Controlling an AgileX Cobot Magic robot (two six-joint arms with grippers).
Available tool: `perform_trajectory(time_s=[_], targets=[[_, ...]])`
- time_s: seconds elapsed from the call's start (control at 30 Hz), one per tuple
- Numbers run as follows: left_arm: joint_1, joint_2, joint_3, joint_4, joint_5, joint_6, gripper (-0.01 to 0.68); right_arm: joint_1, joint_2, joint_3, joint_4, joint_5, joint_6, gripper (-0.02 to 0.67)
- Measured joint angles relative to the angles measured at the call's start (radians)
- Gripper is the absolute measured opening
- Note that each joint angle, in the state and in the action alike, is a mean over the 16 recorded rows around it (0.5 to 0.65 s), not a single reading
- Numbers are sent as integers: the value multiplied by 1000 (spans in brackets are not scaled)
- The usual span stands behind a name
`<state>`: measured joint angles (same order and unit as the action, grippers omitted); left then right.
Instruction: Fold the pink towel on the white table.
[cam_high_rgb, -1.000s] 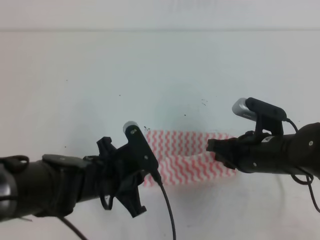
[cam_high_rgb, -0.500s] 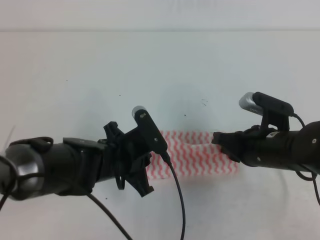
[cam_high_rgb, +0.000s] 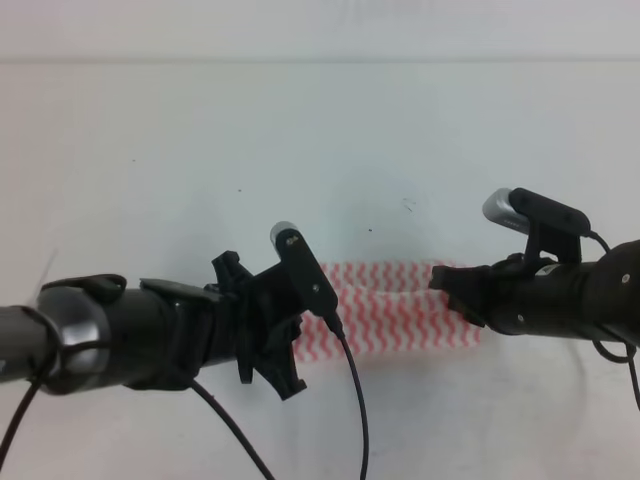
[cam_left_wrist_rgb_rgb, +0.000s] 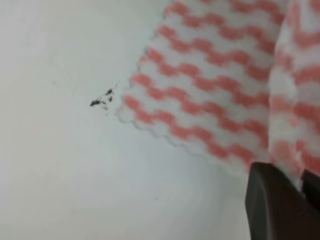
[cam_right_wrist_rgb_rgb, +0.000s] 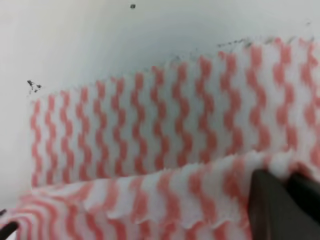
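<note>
The pink towel (cam_high_rgb: 390, 310) lies on the white table (cam_high_rgb: 300, 130) between my two arms, its near edge lifted and doubled over the flat part. My left gripper (cam_high_rgb: 300, 330) holds the left end of that edge; the left wrist view shows its dark fingers (cam_left_wrist_rgb_rgb: 275, 205) shut on a raised strip of the towel (cam_left_wrist_rgb_rgb: 292, 130). My right gripper (cam_high_rgb: 440, 290) holds the right end; in the right wrist view its fingers (cam_right_wrist_rgb_rgb: 270, 205) pinch the lifted fold over the flat layer of the towel (cam_right_wrist_rgb_rgb: 140, 125).
Tiny dark specks (cam_left_wrist_rgb_rgb: 102, 100) mark the table beside the towel's left corner, and more specks (cam_right_wrist_rgb_rgb: 32, 86) lie off its far corner. A cable (cam_high_rgb: 355, 400) hangs from the left wrist over the near table.
Both grippers moved toward the far side and a little right, carrying the towel's near edge over the flat part. The visible towel is now narrower from front to back.
</note>
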<state>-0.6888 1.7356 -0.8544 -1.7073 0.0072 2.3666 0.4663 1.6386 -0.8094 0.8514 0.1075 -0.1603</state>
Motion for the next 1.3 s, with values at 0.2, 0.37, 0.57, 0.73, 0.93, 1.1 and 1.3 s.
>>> perform_trajectory(time_s=[0.2, 0.37, 0.57, 0.73, 0.93, 1.1, 1.3], targets=[[0, 8, -9, 5, -29, 13, -4, 0, 7, -1, -2, -12, 0, -17], [0, 10, -18, 5, -46, 21, -4, 0, 9, -1, -2, -17, -1, -17], [0, 10, -28, -5, -51, 25, -4, 0, 10, 0, -2, -20, -1, -17], [0, 10, -37, -5, -48, 26, -4, 0, 9, 0, -2, -25, -1, -16], [0, 8, -50, -15, -50, 29, -4, -5, 7, -1, -3, -33, 0, -16], [0, 8, -59, -10, -56, 32, -4, -15, 7, -6, -5, -30, 0, -17], [0, 13, -63, -5, -63, 35, -4, -27, 18, -26, -11, -9, 0, -17]])
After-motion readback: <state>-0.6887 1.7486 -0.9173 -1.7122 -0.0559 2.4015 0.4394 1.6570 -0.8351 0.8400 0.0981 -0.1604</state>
